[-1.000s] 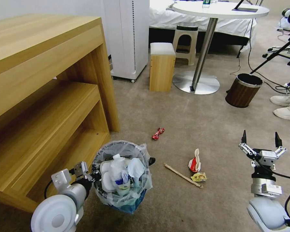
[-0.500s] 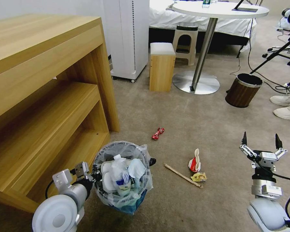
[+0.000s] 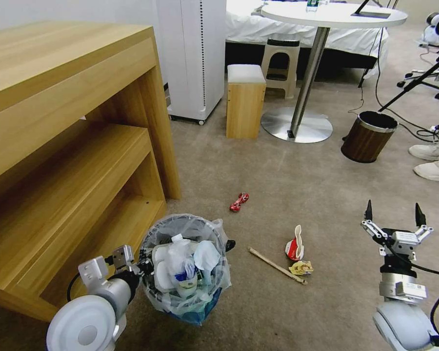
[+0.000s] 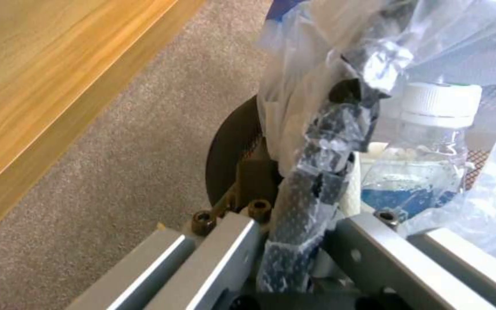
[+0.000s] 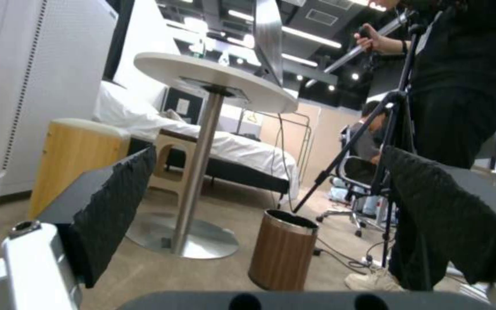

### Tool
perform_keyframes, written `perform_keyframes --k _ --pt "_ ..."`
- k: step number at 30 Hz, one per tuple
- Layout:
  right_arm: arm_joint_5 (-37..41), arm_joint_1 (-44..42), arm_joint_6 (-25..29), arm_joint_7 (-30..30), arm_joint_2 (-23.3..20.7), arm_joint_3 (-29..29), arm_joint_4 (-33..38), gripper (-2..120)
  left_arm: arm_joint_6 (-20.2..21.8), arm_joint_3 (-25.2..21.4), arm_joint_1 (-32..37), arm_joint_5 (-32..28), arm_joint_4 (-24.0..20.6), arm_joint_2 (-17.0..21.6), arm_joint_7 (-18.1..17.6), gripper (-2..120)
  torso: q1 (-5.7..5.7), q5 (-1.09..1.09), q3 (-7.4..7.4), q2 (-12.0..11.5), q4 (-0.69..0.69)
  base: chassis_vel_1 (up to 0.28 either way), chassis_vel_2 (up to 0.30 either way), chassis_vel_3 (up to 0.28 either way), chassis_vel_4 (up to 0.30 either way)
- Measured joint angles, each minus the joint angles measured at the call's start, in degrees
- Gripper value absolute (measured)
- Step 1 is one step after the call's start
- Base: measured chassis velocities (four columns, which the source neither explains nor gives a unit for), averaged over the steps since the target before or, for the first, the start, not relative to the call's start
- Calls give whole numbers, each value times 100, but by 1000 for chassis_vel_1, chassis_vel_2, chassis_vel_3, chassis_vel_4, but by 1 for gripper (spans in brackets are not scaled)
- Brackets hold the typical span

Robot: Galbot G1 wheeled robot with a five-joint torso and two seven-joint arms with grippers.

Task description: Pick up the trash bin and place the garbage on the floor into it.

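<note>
The left tool [image 3: 142,265] is clamped on the near rim of the trash bin [image 3: 186,265], which stands on the floor [image 3: 278,185] beside the wooden shelf unit [image 3: 73,146], while the right tool [image 3: 393,210] hangs apart above the carpet, well right of the red wrapper [image 3: 239,201], torn red cup [image 3: 294,245] and wooden stick [image 3: 276,265]

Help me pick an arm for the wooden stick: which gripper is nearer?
Left. The left gripper, clamped on the trash bin, sits somewhat nearer the wooden stick than the open right gripper.
</note>
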Motion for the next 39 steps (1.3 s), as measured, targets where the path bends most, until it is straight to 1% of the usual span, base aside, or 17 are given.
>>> perform_keyframes --k 16,30,39 --pt "5 -39 162 -146 63 10 47 100 -7 -19 3 -19 -22 11 -7 0 0 0 0 0 0 -6 -11 7 5" --pt "21 -9 207 -164 72 7 13 100 -15 3 -15 -13 -4 -11 -6 0 0 0 0 0 0 -105 -80 105 80" --pt "-6 39 290 -211 74 -8 -109 100 -18 26 -55 -3 56 -30 -3 0 0 0 0 0 0 -60 -21 52 25"
